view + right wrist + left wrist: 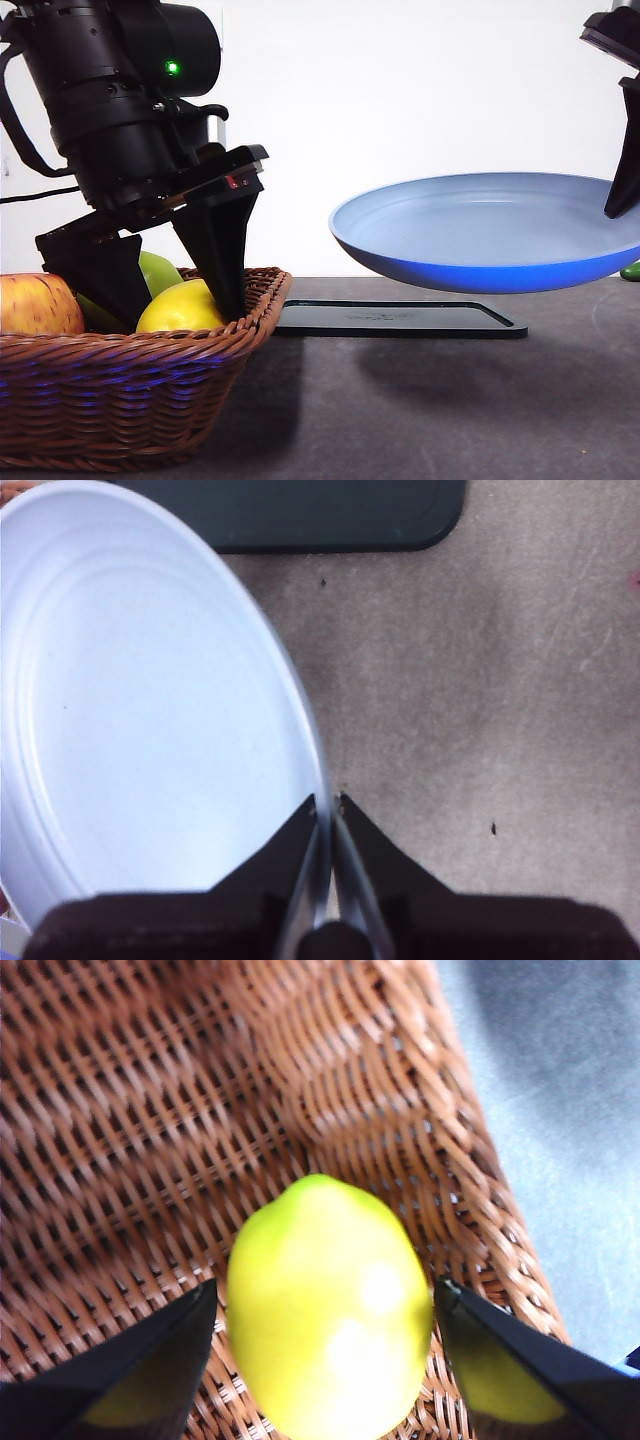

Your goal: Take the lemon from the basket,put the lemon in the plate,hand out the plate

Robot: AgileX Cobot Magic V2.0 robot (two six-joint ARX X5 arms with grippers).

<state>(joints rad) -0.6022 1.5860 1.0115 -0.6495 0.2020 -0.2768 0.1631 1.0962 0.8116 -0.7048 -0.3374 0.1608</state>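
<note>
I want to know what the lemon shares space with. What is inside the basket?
The basket holds the lemon, a red-yellow apple and a green apple; the left gripper and the rim hide the rest.

left gripper fingers spread, right gripper pinched

Looks like a lab or robot test bench, not a home. Plain white wall behind, bare and evenly lit. Dark grey matte tabletop, lightly speckled in the right wrist view. Props staged as for a trial: brown woven wicker basket near left, flat black rectangular tray farther back at centre.
</note>
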